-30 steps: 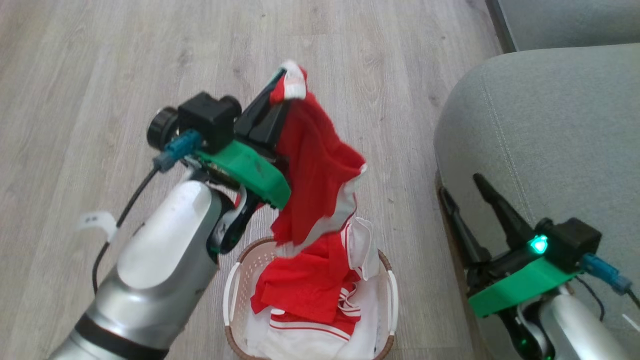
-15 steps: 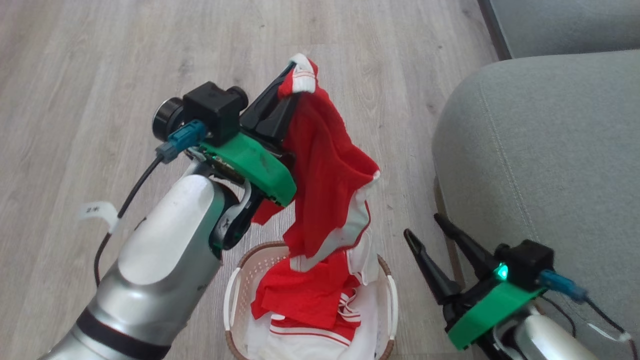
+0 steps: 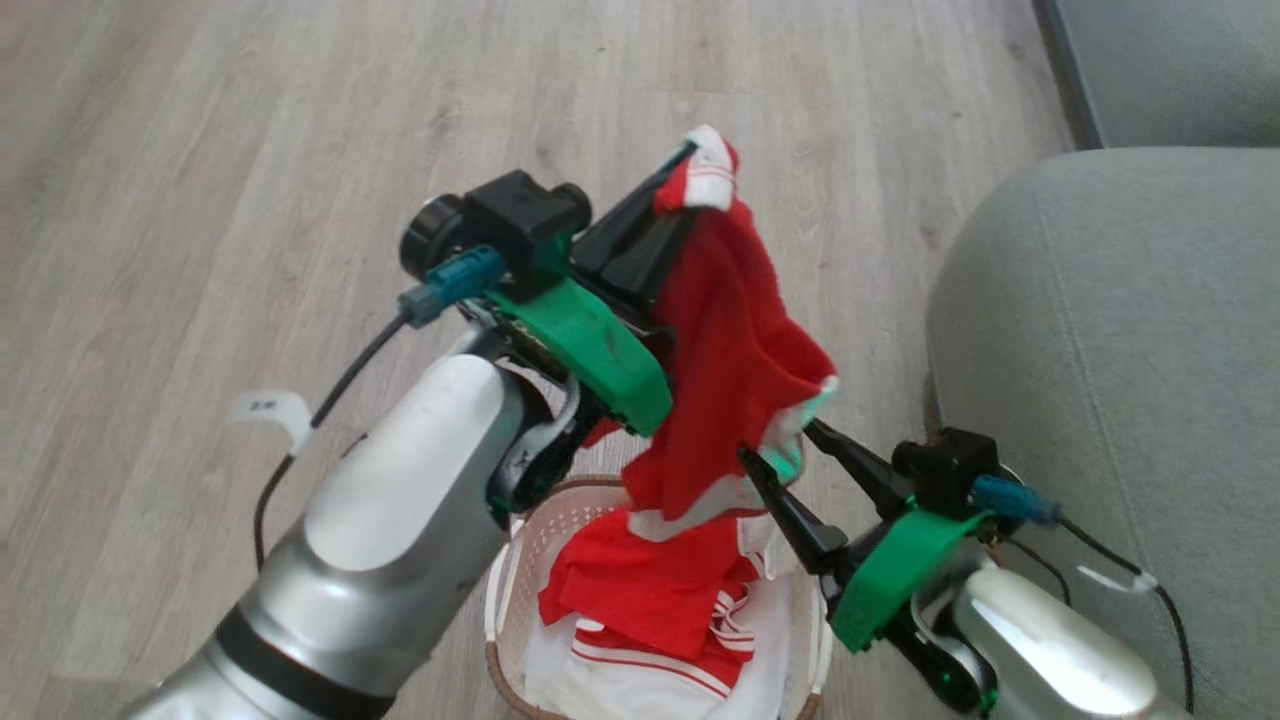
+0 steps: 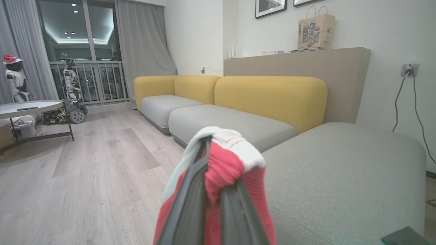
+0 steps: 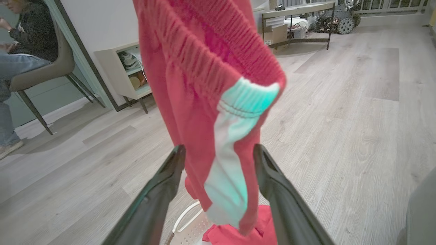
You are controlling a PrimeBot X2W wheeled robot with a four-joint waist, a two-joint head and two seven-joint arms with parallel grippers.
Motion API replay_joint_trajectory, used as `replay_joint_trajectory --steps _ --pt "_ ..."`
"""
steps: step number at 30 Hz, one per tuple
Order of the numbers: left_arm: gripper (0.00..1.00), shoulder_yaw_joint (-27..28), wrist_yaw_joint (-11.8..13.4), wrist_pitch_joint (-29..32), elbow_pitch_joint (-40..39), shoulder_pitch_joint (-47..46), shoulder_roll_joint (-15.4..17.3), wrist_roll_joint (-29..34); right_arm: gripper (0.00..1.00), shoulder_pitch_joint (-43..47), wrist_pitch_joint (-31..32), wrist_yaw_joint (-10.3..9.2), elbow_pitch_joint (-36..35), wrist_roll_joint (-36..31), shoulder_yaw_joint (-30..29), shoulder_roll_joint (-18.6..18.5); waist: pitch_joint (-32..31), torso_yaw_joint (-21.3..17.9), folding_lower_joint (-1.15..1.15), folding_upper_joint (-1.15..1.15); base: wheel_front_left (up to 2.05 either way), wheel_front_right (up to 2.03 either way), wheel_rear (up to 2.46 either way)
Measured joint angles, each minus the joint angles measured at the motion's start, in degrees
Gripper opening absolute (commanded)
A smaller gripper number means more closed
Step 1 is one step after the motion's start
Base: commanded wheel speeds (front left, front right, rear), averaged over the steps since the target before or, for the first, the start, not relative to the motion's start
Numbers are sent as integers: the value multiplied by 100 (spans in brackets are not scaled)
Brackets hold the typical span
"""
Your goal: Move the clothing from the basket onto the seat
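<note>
One red garment (image 3: 730, 330) is up out of the basket, and no clothing shows on the visible part of the seat, so I judge the task to be at an early stage.

At the left of the head view, the left gripper (image 3: 690, 178) has its jaws together, clamped on a bunched red-and-white edge of that garment. The garment hangs from the tips in a long fold above the basket (image 3: 535, 535). Its lower hem dangles just over the pile, and I cannot tell whether it touches.

Below it, the basket stands on the wooden floor (image 3: 200, 200) with the remaining clothing (image 3: 650, 590) inside. A crumpled red piece lies on top, with white fabric with red stripes beneath.

Further right, the right gripper (image 3: 778, 442) has its jaws wide apart, one on each side of the hanging garment's white-trimmed lower edge. The right wrist view shows the cloth between them, not pinched.

At the far right, the seat (image 3: 1130, 330) stands near the basket.

Left to do, as I judge it: carry this piece across to the cushion, release it there, then move the pieces lying in the basket.
</note>
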Motion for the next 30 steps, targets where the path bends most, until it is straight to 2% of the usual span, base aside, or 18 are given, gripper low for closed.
replay_joint_trajectory --steps 7,13,14,15,17,23,30 --pt "0 -250 -130 9 0 -52 -185 -113 100 -456 0 0 488 43 210 75 26 303 0 0 0 0 0" --pt "0 -350 -136 33 52 -64 -238 -155 100 -644 0 0 723 33 236 194 45 527 0 0 0 0 0" --pt "0 -354 -135 33 60 -71 -246 -155 60 -644 0 0 728 33 234 210 47 544 0 0 0 0 0" --pt "0 -354 -135 33 60 -71 -246 -155 60 -644 0 0 728 33 234 210 47 544 0 0 0 0 0" --pt "0 -354 -129 33 96 -80 -253 -156 0 -644 0 0 726 -7 158 252 59 565 0 0 0 0 0" --pt "0 -339 -119 22 183 -77 -223 -214 0 -620 0 0 561 -68 -185 247 58 526 0 0 0 0 0" --pt "0 -278 101 -77 233 116 -5 -270 0 -311 0 0 22 -422 -1042 233 82 380 0 0 0 0 0"
